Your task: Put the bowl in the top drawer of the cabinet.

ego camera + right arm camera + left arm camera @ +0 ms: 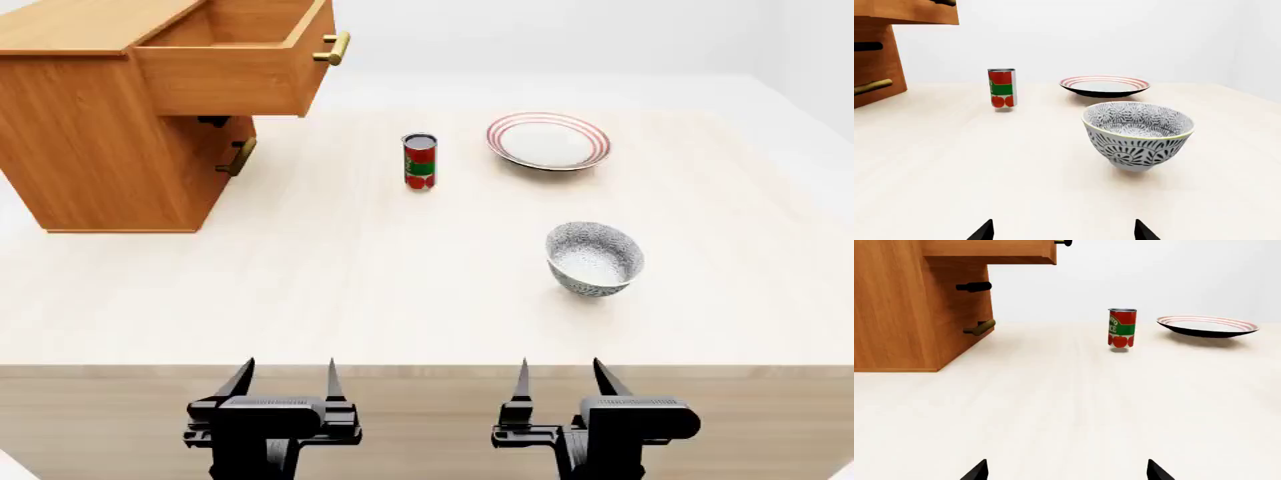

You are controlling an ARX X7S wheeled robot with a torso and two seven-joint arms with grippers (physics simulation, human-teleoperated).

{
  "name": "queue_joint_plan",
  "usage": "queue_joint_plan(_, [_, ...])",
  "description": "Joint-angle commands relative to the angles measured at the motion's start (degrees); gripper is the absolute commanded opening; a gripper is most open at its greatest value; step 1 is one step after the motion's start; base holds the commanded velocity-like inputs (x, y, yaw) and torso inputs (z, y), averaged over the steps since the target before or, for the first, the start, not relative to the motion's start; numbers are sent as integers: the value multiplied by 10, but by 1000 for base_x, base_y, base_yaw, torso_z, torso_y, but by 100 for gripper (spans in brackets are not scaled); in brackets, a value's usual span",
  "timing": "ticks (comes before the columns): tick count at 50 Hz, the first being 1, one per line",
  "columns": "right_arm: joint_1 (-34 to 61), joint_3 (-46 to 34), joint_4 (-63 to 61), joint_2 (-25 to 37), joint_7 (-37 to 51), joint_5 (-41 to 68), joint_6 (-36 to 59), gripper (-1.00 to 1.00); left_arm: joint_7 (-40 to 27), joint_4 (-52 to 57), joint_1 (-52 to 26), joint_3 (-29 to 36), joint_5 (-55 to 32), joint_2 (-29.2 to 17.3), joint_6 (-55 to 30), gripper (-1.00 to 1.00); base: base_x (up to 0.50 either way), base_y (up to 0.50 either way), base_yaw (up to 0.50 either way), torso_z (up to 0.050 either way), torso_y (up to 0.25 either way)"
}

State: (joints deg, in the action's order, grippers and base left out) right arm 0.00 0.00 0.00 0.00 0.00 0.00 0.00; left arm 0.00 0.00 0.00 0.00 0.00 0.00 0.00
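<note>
The bowl sits upright on the pale desk, right of centre in the head frame, mouth facing up, foot planted flat; being round, it shows no long axis. Up in the upper left stands the cabinet, and its top drawer is pulled out, open side up, brass handle pointing toward the frame's right. Below it the lower drawer handle shows in the shadow.

Between bowl and cabinet there's a red and green tomato sauce can standing upright, just above centre. A white plate with red rings lies flat in the upper right, beyond the bowl and apart from it. Neither touches the bowl.

At the bottom edge, the left end effector and right end effector both hover at the desk's near edge, fingers spread, released, holding nothing. The bowl is well ahead of the right one, with bare desk in between.
</note>
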Motion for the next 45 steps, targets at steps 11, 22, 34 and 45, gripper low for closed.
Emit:
queue_joint_plan(11, [0,-30,1,26,23,32,3,100,-31,-7,-3,31,-24,-26,5,100,0,134,0,0,0])
queue_joint_plan(22, [4,-44,6,37,34,43,7,100,-39,-9,-5,41,-43,-36,1,100,0,499,0,0,0])
queue_joint_plan(34, [7,-56,6,45,44,50,12,100,-47,-13,-8,50,-57,-44,2,100,0,500,0,0,0])
queue_joint_plan(45, [4,-63,2,53,51,57,12,100,-55,-12,-8,57,-65,-50,2,100,0,500,0,0,0])
